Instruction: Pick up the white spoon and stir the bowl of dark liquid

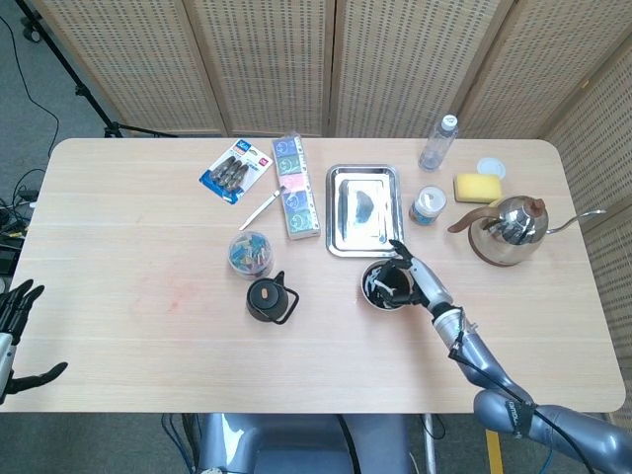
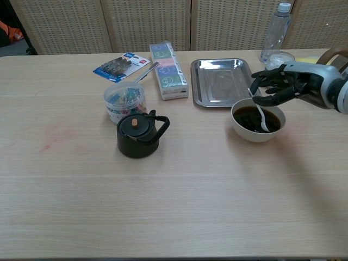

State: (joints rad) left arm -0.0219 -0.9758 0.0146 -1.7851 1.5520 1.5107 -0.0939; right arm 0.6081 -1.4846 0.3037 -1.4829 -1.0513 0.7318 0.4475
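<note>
A long table (image 1: pixel 128 237) with a light wooden top and rounded corners fills most of the head view. Behind it stands a folding screen (image 1: pixel 267 59) made of beige panels with many small holes, set in thin wooden frames; it closes the whole back side in both views. The floor (image 1: pixel 25 118) on the left is covered with grey carpet. On this carpet stands a black tripod leg (image 1: pixel 74 74), and some black cables (image 1: pixel 15 202) lie near the table's left edge. The light is even and soft.
</note>
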